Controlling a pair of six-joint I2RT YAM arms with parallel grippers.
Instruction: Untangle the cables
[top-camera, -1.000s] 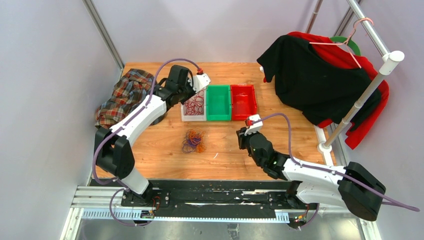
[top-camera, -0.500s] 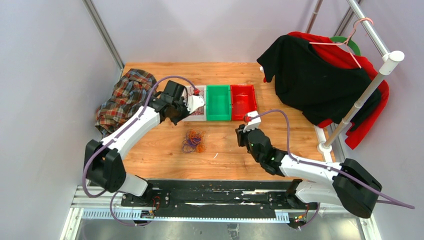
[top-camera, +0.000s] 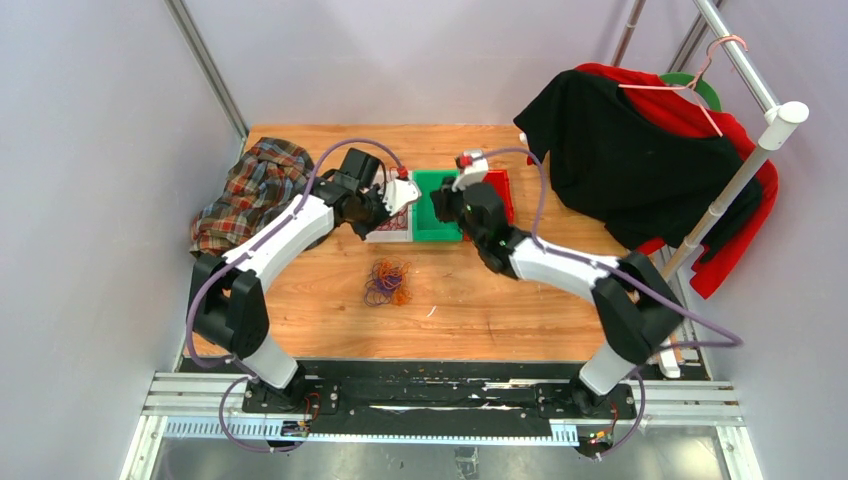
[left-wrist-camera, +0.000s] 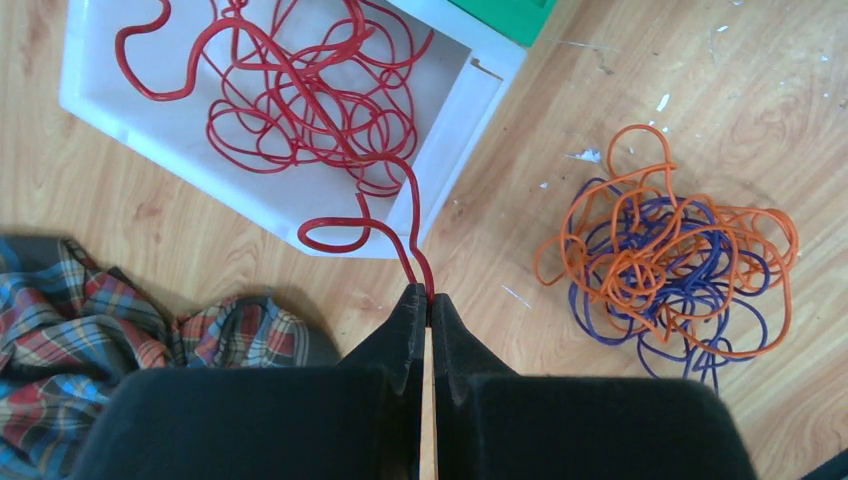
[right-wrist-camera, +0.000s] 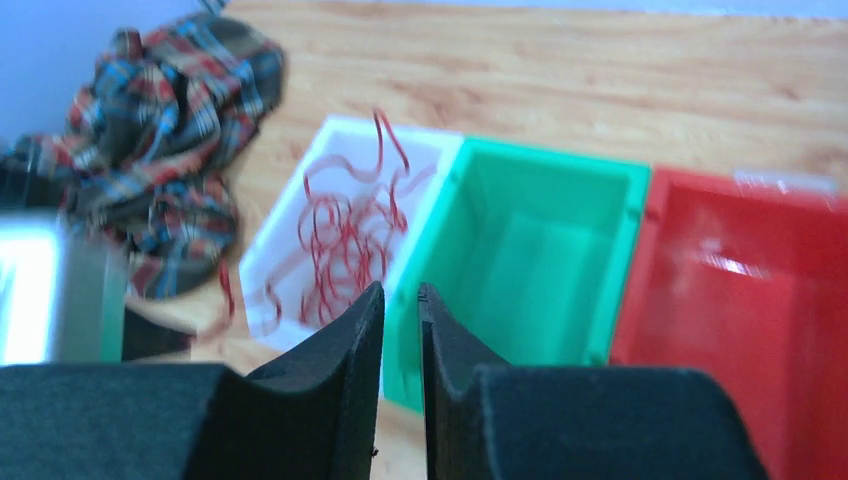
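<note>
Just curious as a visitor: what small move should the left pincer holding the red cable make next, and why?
Probably carry the end over the white bin and let go: the left pincer is shut on the tail of the red cable, which hangs outside the rim while its coils already lie inside.

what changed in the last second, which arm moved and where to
The right gripper swung from the near right of the table, away from the bases and leftward, to above the green bin; its jaws are a slit apart and empty. The left gripper drew back a little toward the near edge of the white bin, staying shut on the red cable. The orange and purple tangle and plaid cloth did not move.
</note>
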